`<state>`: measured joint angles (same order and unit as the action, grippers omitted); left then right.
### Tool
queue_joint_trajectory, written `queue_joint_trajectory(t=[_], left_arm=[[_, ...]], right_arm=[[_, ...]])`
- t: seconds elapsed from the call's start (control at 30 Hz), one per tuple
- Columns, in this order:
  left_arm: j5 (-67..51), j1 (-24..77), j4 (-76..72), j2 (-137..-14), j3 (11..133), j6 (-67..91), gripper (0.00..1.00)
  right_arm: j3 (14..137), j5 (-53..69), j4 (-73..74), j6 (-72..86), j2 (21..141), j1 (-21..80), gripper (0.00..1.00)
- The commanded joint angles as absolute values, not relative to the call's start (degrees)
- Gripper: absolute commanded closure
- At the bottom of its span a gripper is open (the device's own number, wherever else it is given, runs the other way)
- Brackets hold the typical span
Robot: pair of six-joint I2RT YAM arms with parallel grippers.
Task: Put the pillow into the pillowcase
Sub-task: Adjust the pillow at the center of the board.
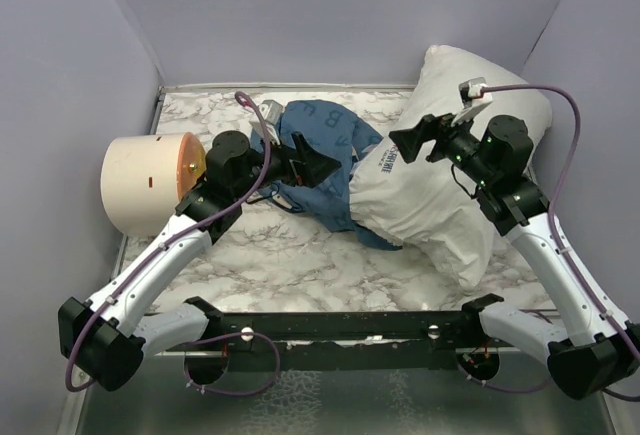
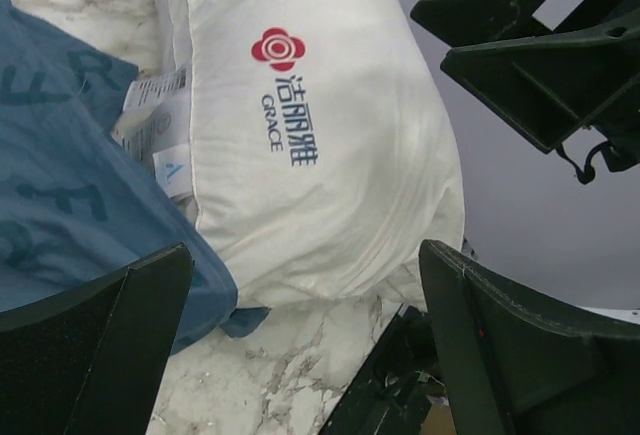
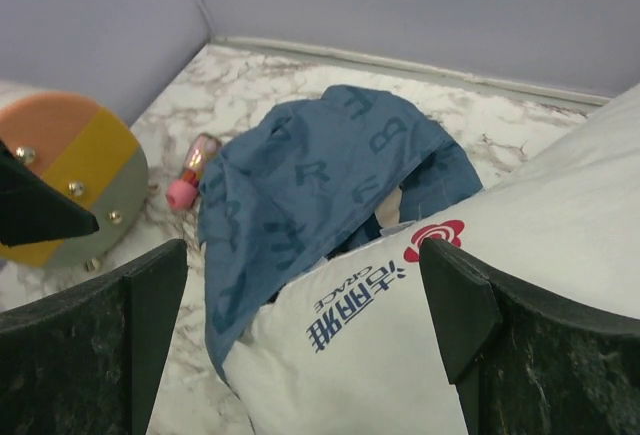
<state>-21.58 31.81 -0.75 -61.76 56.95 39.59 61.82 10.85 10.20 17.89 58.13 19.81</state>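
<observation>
From above: the pillow slantwise on the right half of the marble worktop, far end up against the back right corner, printed end toward the middle. Just left of it the pillowcase, crumpled in a blue heap, with one edge tucked under the pillow's near end. Left jaws spread wide over the heap, tips toward the pillow's printed end, gripping nothing. Right jaws also spread wide, above the pillow's middle, pointed left and gripping nothing. Neither pair touches the fabric. At far left a cream roll on its side.

From the left wrist: the pillow straight ahead between the two open fingers, with its red logo and dark print facing the camera. Pillowcase at the left, lapping under the pillow's edge, with white labels at the seam. Right jaws at the upper right, apart from the pillow.

From the right wrist: the pillow's printed end low and right between the open fingers, the pillowcase bunched beyond it. Near the roll, a small pink tube on the worktop.
</observation>
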Motion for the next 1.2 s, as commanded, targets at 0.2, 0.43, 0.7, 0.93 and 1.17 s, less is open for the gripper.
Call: queue_joint_trajectory(t=[0.2,0.43,0.7,0.93,1.17], left_arm=[[-16.15,31.42,-0.88,-59.60,49.17,43.92,0.04],[-10.51,31.86,5.71,-62.62,51.28,42.94,0.25],[-0.03,37.03,13.45,-66.30,53.39,38.25,0.26],[-3.70,37.53,8.85,-71.43,51.76,37.99,0.18],[-5.00,37.44,3.62,-79.57,52.96,38.99,0.18]], right_arm=[[57.52,29.51,11.52,7.64,62.51,20.12,0.01],[58.93,30.36,14.01,6.74,63.32,20.08,0.01],[63.17,33.60,17.58,4.26,65.36,20.06,0.01],[65.82,32.32,21.55,2.31,66.98,20.13,0.01],[65.36,32.93,22.83,1.96,66.80,20.08,0.01]])
